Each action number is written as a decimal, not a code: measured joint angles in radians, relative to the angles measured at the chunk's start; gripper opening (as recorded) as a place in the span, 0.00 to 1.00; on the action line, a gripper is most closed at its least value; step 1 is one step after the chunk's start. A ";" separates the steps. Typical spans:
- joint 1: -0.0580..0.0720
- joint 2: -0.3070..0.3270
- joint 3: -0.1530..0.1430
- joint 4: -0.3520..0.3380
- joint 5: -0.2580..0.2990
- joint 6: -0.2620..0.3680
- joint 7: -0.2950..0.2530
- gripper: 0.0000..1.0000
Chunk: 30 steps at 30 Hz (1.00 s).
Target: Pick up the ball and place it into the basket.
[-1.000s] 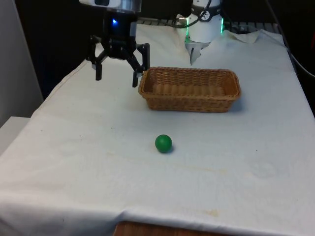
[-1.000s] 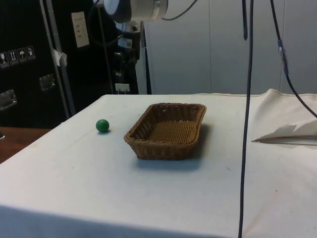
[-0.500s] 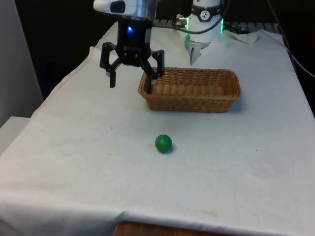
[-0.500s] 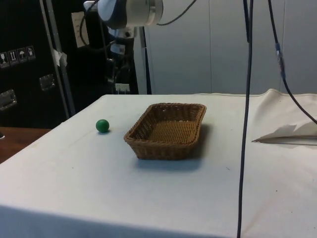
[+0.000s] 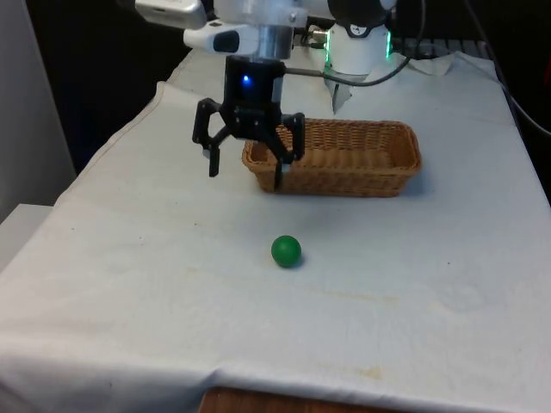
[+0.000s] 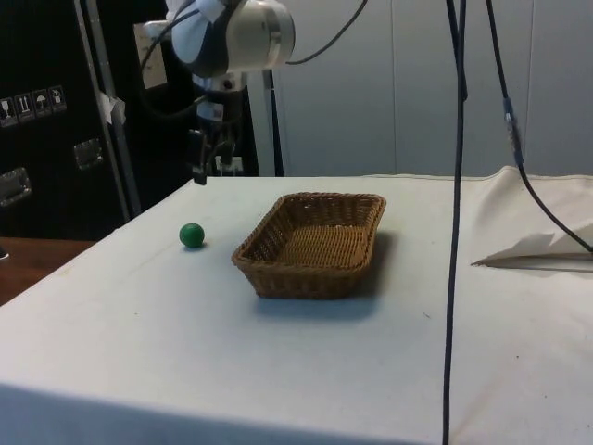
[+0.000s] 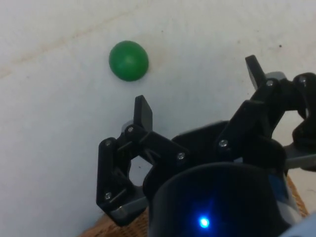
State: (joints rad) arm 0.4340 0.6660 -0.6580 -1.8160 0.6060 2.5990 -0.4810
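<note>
A small green ball (image 5: 286, 250) rests on the white cloth, nearer the camera than the wicker basket (image 5: 334, 156) in the front view. The ball (image 6: 192, 235) lies apart from the basket (image 6: 315, 243) in the side view too. My black gripper (image 5: 246, 175) hangs open above the cloth, before the basket's corner on the front view's left, with nothing between its fingers. It is well short of the ball and higher than it. In the wrist view the ball (image 7: 128, 60) lies beyond the spread fingertips (image 7: 143, 111) of the gripper (image 7: 198, 88).
The white cloth is folded up past the basket in the side view. A dark cable (image 6: 454, 222) hangs down in front of that camera. The table's edge (image 5: 112, 146) runs along the front view's left.
The gripper has come towards the ball and lower, moving from the front view's left to just before the basket's corner. It stays open. Ball and basket have not moved.
</note>
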 measured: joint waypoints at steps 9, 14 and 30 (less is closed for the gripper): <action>-0.001 0.062 0.025 0.053 0.071 -0.001 0.006 1.00; -0.002 0.080 0.036 0.067 0.098 -0.003 0.006 1.00; -0.016 0.176 0.061 0.133 0.213 -0.015 -0.020 1.00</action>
State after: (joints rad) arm 0.4180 0.8420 -0.5970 -1.6830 0.8190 2.5840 -0.5010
